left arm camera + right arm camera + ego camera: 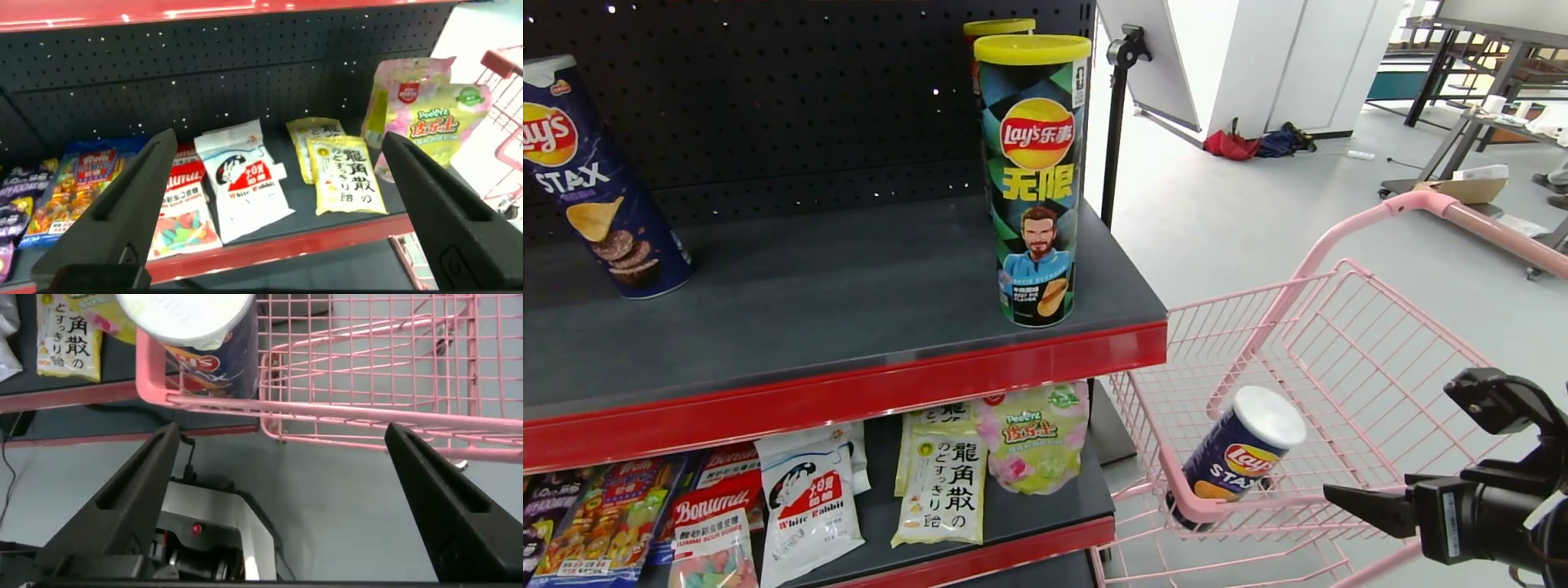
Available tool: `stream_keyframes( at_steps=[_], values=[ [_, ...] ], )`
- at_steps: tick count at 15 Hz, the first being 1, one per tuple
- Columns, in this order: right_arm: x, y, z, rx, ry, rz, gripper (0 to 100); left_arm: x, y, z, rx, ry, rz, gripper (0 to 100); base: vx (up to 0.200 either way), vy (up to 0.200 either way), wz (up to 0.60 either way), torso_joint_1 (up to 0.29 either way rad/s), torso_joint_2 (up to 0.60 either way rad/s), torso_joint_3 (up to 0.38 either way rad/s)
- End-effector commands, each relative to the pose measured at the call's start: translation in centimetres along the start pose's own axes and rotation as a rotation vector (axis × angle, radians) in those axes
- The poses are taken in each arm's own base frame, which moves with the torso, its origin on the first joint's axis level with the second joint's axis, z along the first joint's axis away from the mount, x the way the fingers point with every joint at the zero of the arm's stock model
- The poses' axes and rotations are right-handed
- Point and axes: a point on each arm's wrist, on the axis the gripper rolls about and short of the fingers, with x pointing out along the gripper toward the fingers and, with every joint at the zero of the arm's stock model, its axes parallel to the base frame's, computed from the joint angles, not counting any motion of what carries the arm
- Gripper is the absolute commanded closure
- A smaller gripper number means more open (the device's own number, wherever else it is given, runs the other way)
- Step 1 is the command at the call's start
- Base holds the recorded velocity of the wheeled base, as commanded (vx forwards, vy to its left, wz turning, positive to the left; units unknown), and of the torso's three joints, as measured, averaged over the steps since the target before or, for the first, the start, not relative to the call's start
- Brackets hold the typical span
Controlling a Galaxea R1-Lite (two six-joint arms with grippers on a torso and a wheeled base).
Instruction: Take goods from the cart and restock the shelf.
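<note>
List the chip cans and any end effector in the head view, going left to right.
First blue can on the upper shelf → green can with the yellow lid, near the shelf's right end → second blue can, leaning in the pink cart → right end effector.

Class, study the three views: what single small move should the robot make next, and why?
Probably ease the right gripper toward the blue can leaning in a corner of the pink cart. Its fingers stand open and empty, the can lies just ahead, and the upper shelf has room.
</note>
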Motion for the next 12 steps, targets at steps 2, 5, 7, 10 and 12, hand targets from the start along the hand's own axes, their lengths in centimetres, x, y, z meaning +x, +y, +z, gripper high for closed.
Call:
stream_keyframes(
  at_steps=[2,5,7,10,12],
  values=[
    [0.7,0.1,0.5,0.001,-0.019,0.006,0,0.0,0.0,0.0,0.0,0.003,0.001,0,0.0,0.0,0.0,-0.088,0.33,0.232],
    [1.1,0.4,1.0,-0.01,-0.047,0.068,0,0.0,0.0,0.0,0.0,0.003,0.001,0,0.0,0.0,0.0,-0.077,0.3,0.202],
    [1.1,0.5,1.5,-0.016,-0.06,0.082,0,0.0,0.0,0.0,0.0,0.003,0.001,0,0.0,0.0,0.0,-0.014,0.07,0.054],
    [1.9,0.9,1.8,-0.012,-0.048,0.101,0,0.0,0.0,0.0,0.001,0.003,0.001,0,0.0,0.0,0.0,0.0,0.0,0.0],
    [2.3,0.8,1.6,-0.011,-0.041,0.1,0,0.0,0.0,0.0,0.003,0.003,0.001,0,0.0,0.0,0.0,0.0,0.0,0.0]
  ],
)
